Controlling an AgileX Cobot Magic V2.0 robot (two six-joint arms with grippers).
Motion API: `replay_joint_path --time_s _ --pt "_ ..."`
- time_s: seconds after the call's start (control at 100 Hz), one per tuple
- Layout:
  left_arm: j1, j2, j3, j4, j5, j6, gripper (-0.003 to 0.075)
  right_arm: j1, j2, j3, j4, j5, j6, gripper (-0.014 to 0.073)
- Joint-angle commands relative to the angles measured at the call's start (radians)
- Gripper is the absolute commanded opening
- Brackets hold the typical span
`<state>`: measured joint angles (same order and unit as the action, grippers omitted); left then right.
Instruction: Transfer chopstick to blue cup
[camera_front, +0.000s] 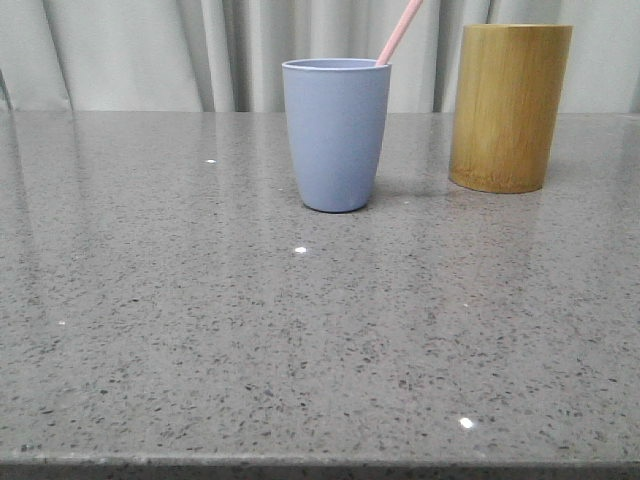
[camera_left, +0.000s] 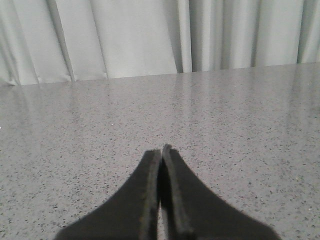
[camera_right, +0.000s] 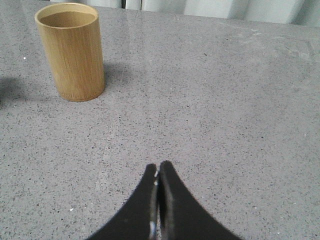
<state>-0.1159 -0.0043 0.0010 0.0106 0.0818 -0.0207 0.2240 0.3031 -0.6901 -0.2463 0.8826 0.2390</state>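
The blue cup (camera_front: 337, 133) stands upright on the grey speckled table at the back middle of the front view. A pale pink chopstick (camera_front: 399, 32) leans out of it to the right, its top cut off by the frame. Neither gripper shows in the front view. My left gripper (camera_left: 161, 150) is shut and empty above bare table. My right gripper (camera_right: 158, 167) is shut and empty above bare table, well clear of the bamboo holder (camera_right: 71, 51). The blue cup is out of both wrist views.
The tall tan bamboo holder (camera_front: 509, 106) stands to the right of the blue cup, and looks empty in the right wrist view. Pale curtains (camera_front: 150, 50) hang behind the table. The table's front edge (camera_front: 320, 466) runs along the bottom of the front view.
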Motion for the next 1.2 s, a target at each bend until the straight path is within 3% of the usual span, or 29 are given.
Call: replay_joint_path --time_s 0.0,1.19 --pt "0.0 -0.034 0.011 0.012 -0.082 -0.019 -0.0019 -0.006 0.01 -0.021 -0.019 -0.066 -0.007 -0.0067" --pt "0.0 -0.034 0.011 0.018 -0.082 -0.019 -0.0019 -0.006 0.008 -0.009 -0.022 -0.071 -0.007 -0.0067"
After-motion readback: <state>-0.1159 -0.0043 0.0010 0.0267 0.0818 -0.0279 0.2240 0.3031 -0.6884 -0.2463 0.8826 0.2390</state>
